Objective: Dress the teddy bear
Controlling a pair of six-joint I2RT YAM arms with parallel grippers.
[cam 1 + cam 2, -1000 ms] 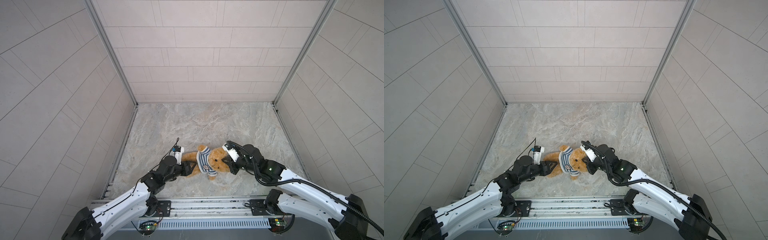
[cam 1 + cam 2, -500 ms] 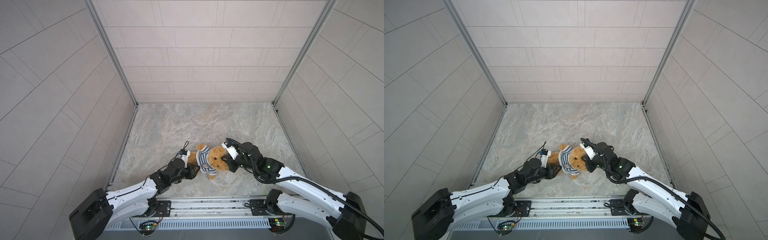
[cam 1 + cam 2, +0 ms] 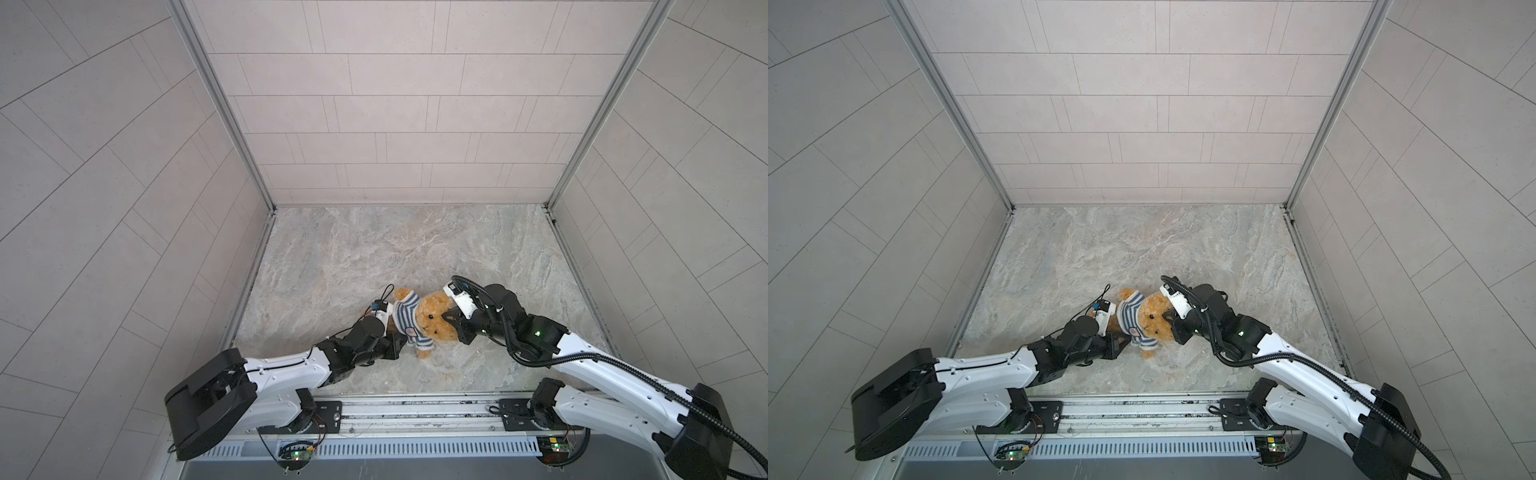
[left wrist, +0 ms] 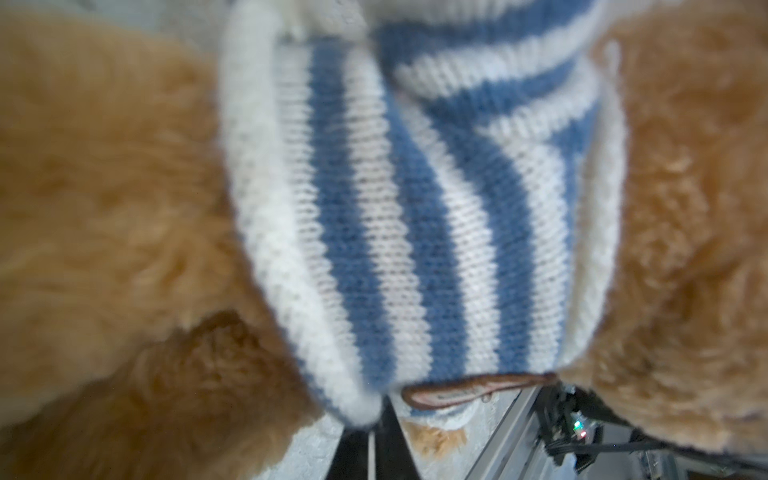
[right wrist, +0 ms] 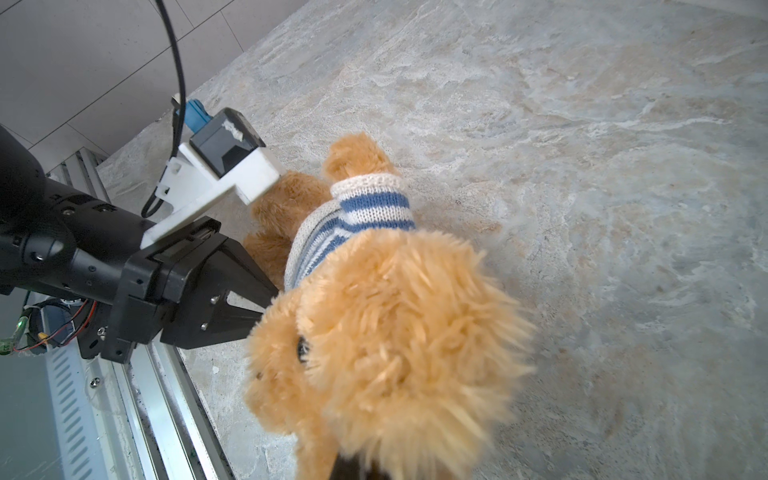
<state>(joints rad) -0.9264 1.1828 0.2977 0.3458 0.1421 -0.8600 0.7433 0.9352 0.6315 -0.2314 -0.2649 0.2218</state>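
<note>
Marbled counter [image 3: 374, 249] is carrying the teddy bear [image 3: 434, 323], lying between both claws. The right claw [image 3: 450, 324] is pinching its head, and the left claw [image 3: 402, 341] is pinching the striped shirt [image 3: 405, 316] at its hem. The bear is looking light and squashy, so gripping the knit edge seems safer than gripping the fur.

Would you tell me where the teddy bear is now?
In both top views the teddy bear is at the table's front middle, between the left gripper at its shirt and the right gripper at its head.
</note>
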